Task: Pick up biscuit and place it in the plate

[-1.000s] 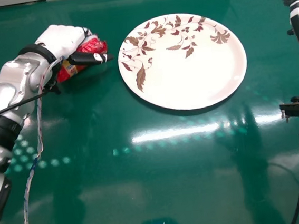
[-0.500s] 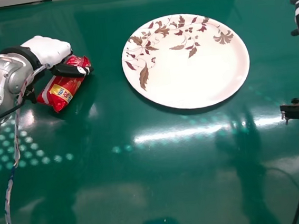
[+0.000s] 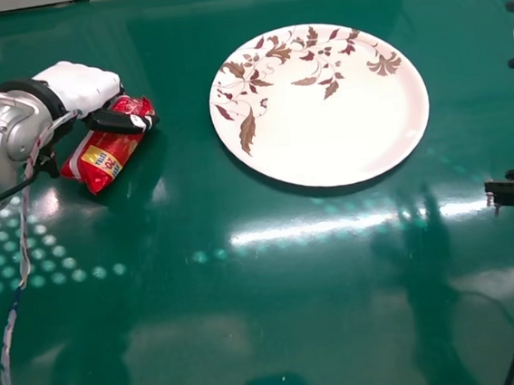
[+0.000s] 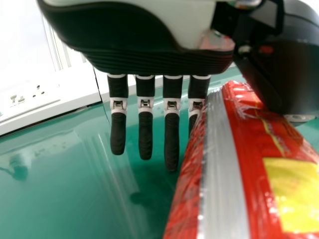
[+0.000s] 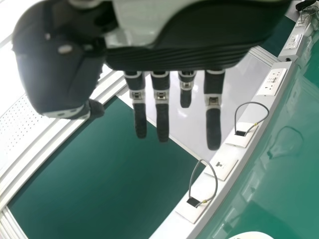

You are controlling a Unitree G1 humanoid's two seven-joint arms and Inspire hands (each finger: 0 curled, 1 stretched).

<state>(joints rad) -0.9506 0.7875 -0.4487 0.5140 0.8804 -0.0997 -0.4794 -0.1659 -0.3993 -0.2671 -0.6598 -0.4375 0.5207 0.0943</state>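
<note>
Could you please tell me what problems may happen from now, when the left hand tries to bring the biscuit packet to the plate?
The left hand has straight fingers, not curled round the biscuit packet, so lifting now might let it slip.

Its thumb lies across the wrapper; closing hard could crush the biscuits.

The packet lies slanted, so it might land across the rim of the plate.

With the left hand's (image 3: 83,85) straight fingers (image 4: 171,134) defining 12 o'clock, the thumb (image 4: 279,74) is at 9 o'clock. The red packet (image 4: 249,129), between 10 and 11 o'clock, partly covers one finger above the green counter (image 4: 75,189).
</note>
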